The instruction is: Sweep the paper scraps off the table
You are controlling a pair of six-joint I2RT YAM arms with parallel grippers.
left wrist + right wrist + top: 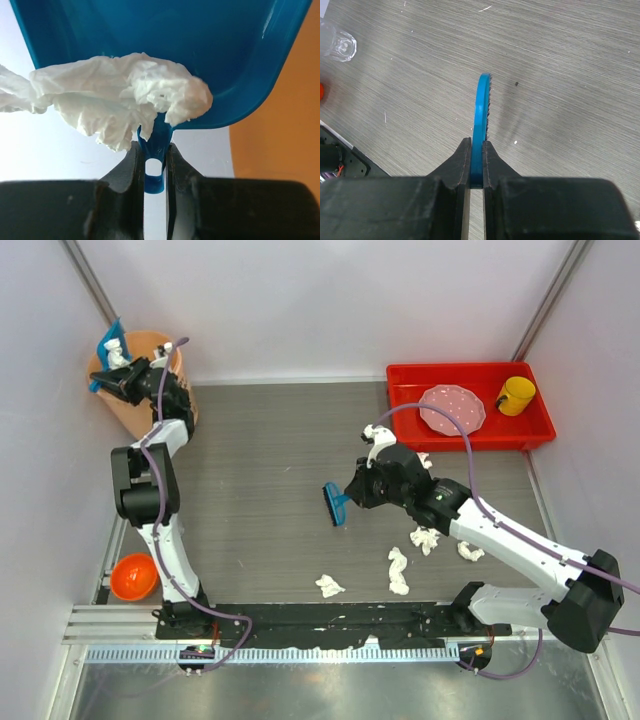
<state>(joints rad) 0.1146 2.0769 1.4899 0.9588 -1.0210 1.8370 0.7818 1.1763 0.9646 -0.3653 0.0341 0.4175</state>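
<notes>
White paper scraps [398, 570]: 5 on table [260, 490] | 1 in dustpan [165, 40] | 1 brush [335, 503]

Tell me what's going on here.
Two robot arms are sweeping paper off the table. The left fingers are shut on the handle of a blue dustpan, held up at the orange bin in the far left corner. A white paper wad lies in the pan, not yet dropped. The right fingers are shut on a small blue brush, held above the middle of the table. Several paper scraps lie on the table near the right arm, not yet swept.
</notes>
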